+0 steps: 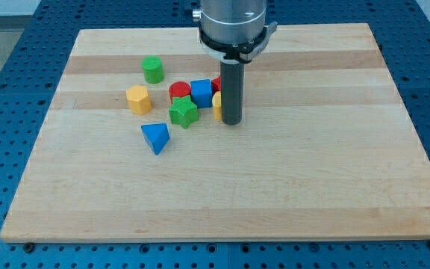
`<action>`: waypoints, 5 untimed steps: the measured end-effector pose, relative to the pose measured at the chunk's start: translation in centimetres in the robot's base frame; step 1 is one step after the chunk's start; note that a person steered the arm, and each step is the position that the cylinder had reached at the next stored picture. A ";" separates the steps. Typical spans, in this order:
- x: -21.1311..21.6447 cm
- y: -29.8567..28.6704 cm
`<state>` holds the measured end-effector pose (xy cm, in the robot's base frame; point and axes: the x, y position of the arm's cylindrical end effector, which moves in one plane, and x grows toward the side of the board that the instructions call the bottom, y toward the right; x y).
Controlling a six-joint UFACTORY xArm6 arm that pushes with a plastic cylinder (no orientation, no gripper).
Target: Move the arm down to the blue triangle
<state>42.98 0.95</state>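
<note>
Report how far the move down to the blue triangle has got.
Done: nothing visible yet. In hand: my tip sits at the right edge of the block cluster, beside a partly hidden yellow block. Left: travel toward the view's lower left to the blue triangle block, which lies apart.

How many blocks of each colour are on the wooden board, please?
Green: 2, a cylinder and a star
Blue: 2, a triangle and a cube
Yellow: 2, a hexagon and one partly hidden behind my tip
Red: 2, both partly hidden
Total: 8
</note>
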 end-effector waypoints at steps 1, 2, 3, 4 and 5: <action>-0.1 0.0; 4.5 -0.4; 11.9 -4.2; 15.4 -11.8; 14.5 -14.4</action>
<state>57.44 -13.47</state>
